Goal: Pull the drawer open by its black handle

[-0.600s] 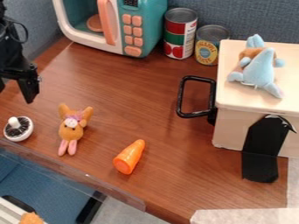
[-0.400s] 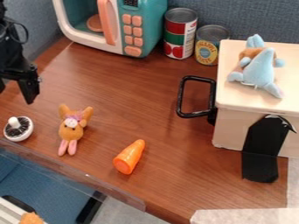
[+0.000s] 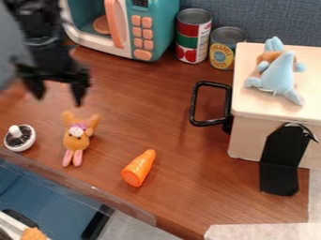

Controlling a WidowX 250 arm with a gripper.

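The black gripper (image 3: 58, 96) is held in the upper left of the frame, jaws spread apart, nearest the orange plush toy (image 3: 76, 137) lying at the left. Near the lower-left edge of the counter (image 3: 150, 115), a round black-and-white piece (image 3: 20, 138) is set; an orange carrot (image 3: 139, 168) is placed at lower centre. A wide stretch of counter is left between the gripper and the black handle (image 3: 194, 108) of the cream box (image 3: 248, 140) at right. The back is bounded by a teal microwave (image 3: 164, 28) and 2 cans (image 3: 194, 40).
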